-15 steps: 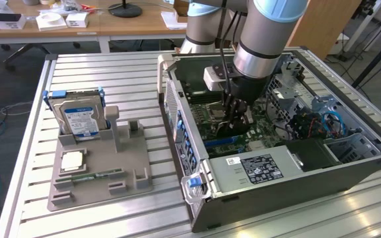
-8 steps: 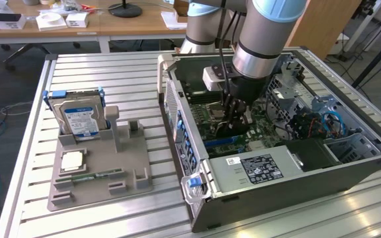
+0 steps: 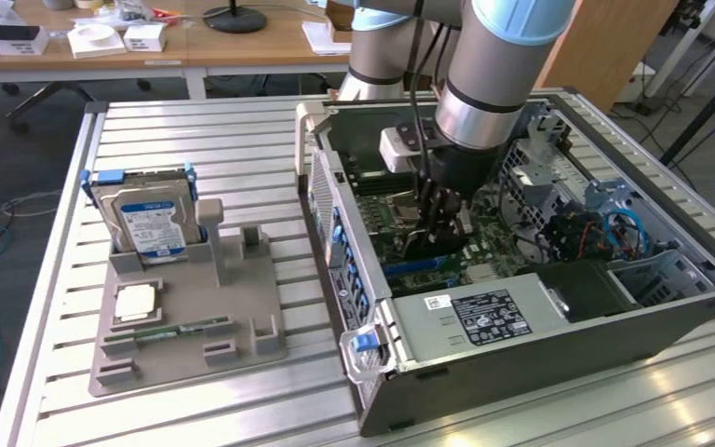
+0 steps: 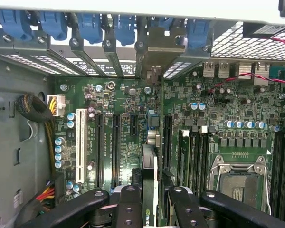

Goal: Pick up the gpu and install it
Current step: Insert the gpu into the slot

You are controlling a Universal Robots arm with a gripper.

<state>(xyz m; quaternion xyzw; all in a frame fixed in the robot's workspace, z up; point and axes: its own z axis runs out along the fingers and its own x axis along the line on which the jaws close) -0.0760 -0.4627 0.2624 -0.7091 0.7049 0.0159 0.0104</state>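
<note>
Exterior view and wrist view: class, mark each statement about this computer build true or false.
1. The pincer grips the gpu over the motherboard. True.
2. The hard drive lies inside the computer case. False: it stands in the grey holder outside the case.
3. The case's side is open. True.
4. The pincer hangs over the grey holder. False: it is inside the case.

A robotics lab: a robot arm (image 3: 494, 84) over an aluminium-slat workbench (image 3: 209, 140) bearing an open computer case (image 3: 581, 365), office desks (image 3: 271, 42) at twelve o'clock.
</note>
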